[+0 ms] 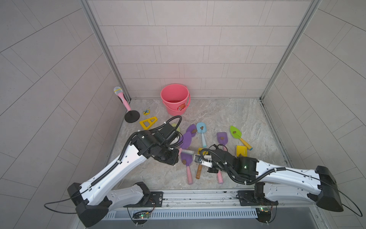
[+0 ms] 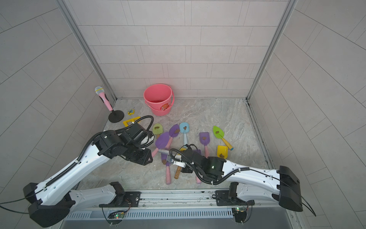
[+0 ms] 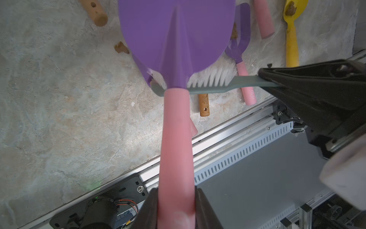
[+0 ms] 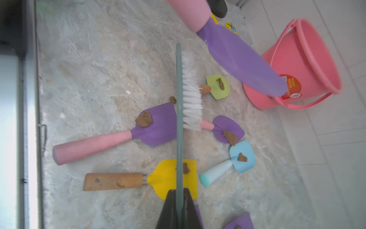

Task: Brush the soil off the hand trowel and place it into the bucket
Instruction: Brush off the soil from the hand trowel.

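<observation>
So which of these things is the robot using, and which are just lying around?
In use: purple trowel in left gripper, brush in right gripper, pink bucket, soil lumps, other dirty trowels.
Lying about: toy microphone, yellow triangle, small yellow tile.

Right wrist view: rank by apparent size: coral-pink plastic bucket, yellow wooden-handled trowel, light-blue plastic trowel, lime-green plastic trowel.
1. coral-pink bucket
2. yellow trowel
3. light-blue trowel
4. lime-green trowel: handle partly hidden, so this last rank is unsure.

Left end effector point(image 3: 176, 193) clamped, right end effector point(image 4: 178, 191) clamped
</observation>
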Tool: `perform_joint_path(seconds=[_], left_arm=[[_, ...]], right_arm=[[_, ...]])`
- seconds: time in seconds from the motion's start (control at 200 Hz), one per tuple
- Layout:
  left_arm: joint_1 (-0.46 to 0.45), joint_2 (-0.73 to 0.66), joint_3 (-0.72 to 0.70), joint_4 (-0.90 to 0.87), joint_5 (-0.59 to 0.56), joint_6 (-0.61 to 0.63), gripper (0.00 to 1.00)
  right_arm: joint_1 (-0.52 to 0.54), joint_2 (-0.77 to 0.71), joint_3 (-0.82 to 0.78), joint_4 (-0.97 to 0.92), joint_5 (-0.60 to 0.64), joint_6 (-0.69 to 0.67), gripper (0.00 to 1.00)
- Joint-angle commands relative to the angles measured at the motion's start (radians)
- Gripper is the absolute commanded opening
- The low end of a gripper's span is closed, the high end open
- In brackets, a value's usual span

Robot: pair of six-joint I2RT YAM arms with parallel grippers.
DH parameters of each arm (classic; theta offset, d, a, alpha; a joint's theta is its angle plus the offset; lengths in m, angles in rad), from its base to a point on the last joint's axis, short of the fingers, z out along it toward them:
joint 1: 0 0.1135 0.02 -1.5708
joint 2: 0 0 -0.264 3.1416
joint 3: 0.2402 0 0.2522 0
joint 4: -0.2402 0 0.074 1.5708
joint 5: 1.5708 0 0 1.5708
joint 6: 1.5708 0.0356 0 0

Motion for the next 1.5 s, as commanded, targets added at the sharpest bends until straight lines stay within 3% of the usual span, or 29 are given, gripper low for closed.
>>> perform_joint_path(seconds=[0.0, 0.17, 0.375, 0.55, 0.655, 0.881, 1.041, 1.226, 1.496], left_arm=[[0.005, -0.001, -0.035, -0.036, 0.056, 0.026, 0.0], [0.004, -0.009, -0.083, -0.023, 0.109, 0.028, 0.0], [0.006, -0.015, -0.104, -0.054, 0.078, 0.025, 0.0], [0.01, -0.044, -0.061, -0.108, 0.054, 0.021, 0.0], [0.028, -0.069, -0.007, -0.132, 0.008, 0.02, 0.0], [0.075, -0.088, 0.068, -0.12, -0.006, 0.026, 0.0], [0.088, -0.066, 0.026, -0.118, -0.047, 0.029, 0.0], [0.094, -0.063, -0.038, -0.058, -0.008, 0.018, 0.0], [0.095, -0.042, -0.087, -0.068, 0.041, 0.038, 0.0]], right_arm=[[0.042, 0.023, -0.024, 0.108, 0.196, -0.266, 0.0], [0.079, 0.047, -0.073, 0.257, 0.306, -0.468, 0.0], [0.07, 0.035, -0.084, 0.37, 0.39, -0.539, 0.0], [-0.074, 0.024, -0.065, 0.294, 0.411, -0.404, 0.0], [-0.09, 0.037, -0.073, 0.267, 0.407, -0.372, 0.0], [-0.023, 0.121, -0.055, 0.236, 0.415, -0.394, 0.0], [0.071, 0.131, -0.034, 0.28, 0.415, -0.466, 0.0], [0.178, 0.127, -0.035, 0.383, 0.413, -0.598, 0.0], [0.151, 0.156, -0.009, 0.441, 0.425, -0.648, 0.0]])
